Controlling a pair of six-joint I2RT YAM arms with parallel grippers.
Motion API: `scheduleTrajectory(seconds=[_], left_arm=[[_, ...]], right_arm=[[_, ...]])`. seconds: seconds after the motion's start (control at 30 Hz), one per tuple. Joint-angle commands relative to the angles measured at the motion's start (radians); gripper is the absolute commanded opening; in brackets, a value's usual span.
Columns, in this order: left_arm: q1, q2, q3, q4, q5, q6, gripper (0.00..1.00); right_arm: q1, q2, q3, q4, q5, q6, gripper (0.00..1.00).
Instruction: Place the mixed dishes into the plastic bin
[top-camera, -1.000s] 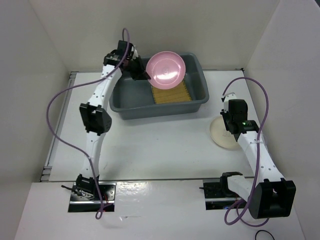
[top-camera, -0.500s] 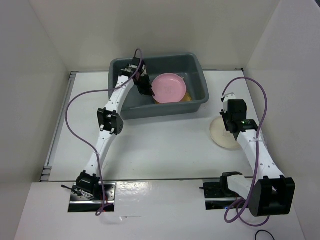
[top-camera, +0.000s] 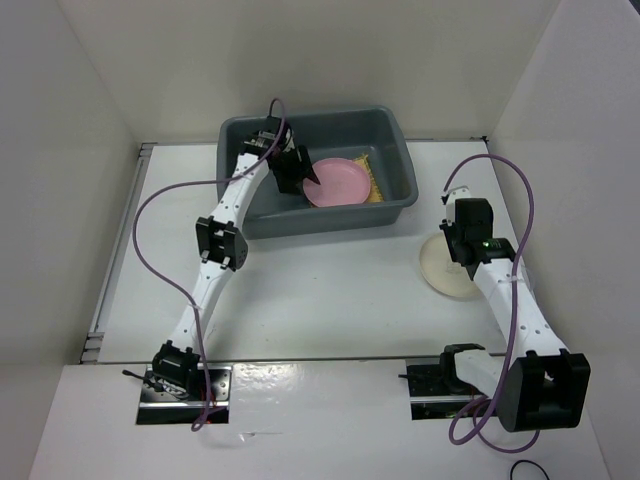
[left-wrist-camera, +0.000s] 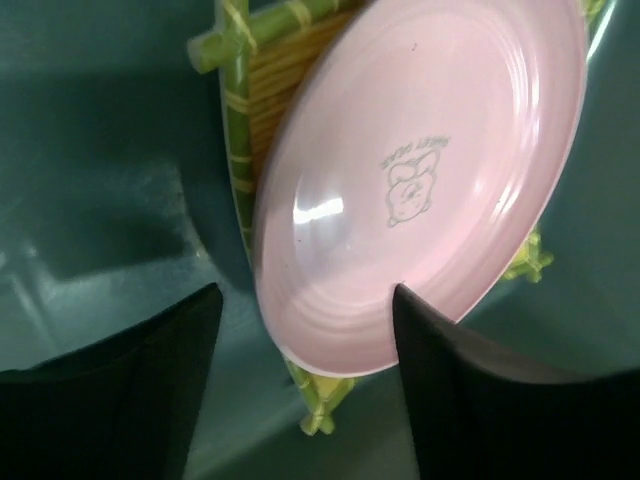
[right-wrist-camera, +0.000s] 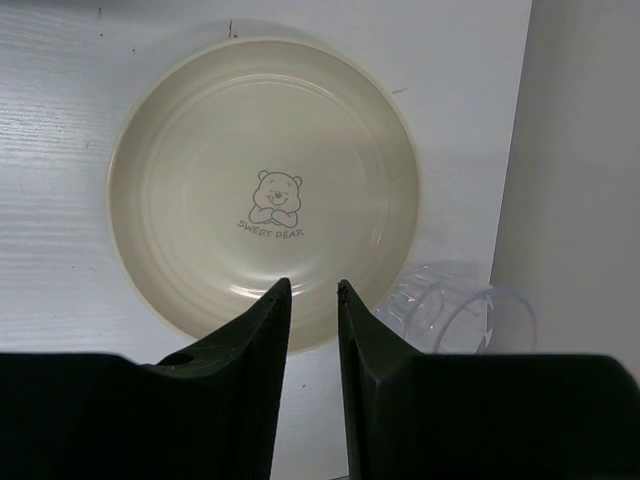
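The pink plate (top-camera: 338, 182) lies inside the gray-blue plastic bin (top-camera: 398, 135), resting on the yellow woven placemat (top-camera: 373, 181). My left gripper (top-camera: 303, 173) is down in the bin at the plate's left edge. In the left wrist view its jaws stand wide open (left-wrist-camera: 305, 292) over the pink plate's (left-wrist-camera: 420, 170) near rim, and the placemat (left-wrist-camera: 268, 95) shows underneath. The cream-white plate (top-camera: 437, 268) sits on the table at the right. My right gripper (top-camera: 462, 260) hovers over it; its fingers (right-wrist-camera: 313, 287) stand a narrow gap apart with nothing between them above the cream plate (right-wrist-camera: 260, 190).
A clear plastic cup (right-wrist-camera: 462, 318) stands upright between the cream plate and the right wall. White walls enclose the table on the left, back and right. The bin's sloped walls (left-wrist-camera: 90, 130) surround the left gripper.
The left arm swung the pink plate from above the bin's rim down into the bin, then opened; the plate now rests on the placemat. The right arm has not moved.
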Motion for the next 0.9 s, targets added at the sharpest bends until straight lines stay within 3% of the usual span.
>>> scheduleTrajectory(seconds=[0.0,0.03,0.1,0.17,0.3,0.4,0.53,0.87], left_arm=[[-0.029,-0.212,0.039,0.046,-0.08,0.002,0.78],[-0.043,-0.263,0.039,0.056,-0.118,0.002,0.81],[-0.09,-0.406,0.039,0.074,-0.187,0.04,1.0],[-0.152,-0.512,0.039,0.076,-0.251,0.08,1.0],[-0.273,-0.546,0.039,-0.042,-0.221,0.145,1.0],[-0.422,-0.461,0.039,-0.188,-0.322,0.093,1.0],[-0.615,-0.326,0.045,-0.179,-0.328,0.033,1.0],[-0.683,-0.12,0.045,-0.188,-0.31,-0.104,1.0]], right_arm=[[-0.003,0.005,-0.009,0.039,0.01,0.013,0.31],[-0.003,0.005,-0.009,0.039,0.01,0.013,0.31],[-0.003,0.005,-0.009,0.039,0.01,0.013,0.31],[-0.003,0.005,-0.009,0.039,0.01,0.013,0.31],[-0.003,-0.005,-0.009,0.039,0.01,0.013,0.31],[-0.003,-0.014,-0.009,0.039,0.02,0.013,0.31],[-0.003,-0.014,-0.009,0.039,0.029,0.022,0.31],[-0.025,-0.044,0.0,0.058,0.165,0.075,0.31]])
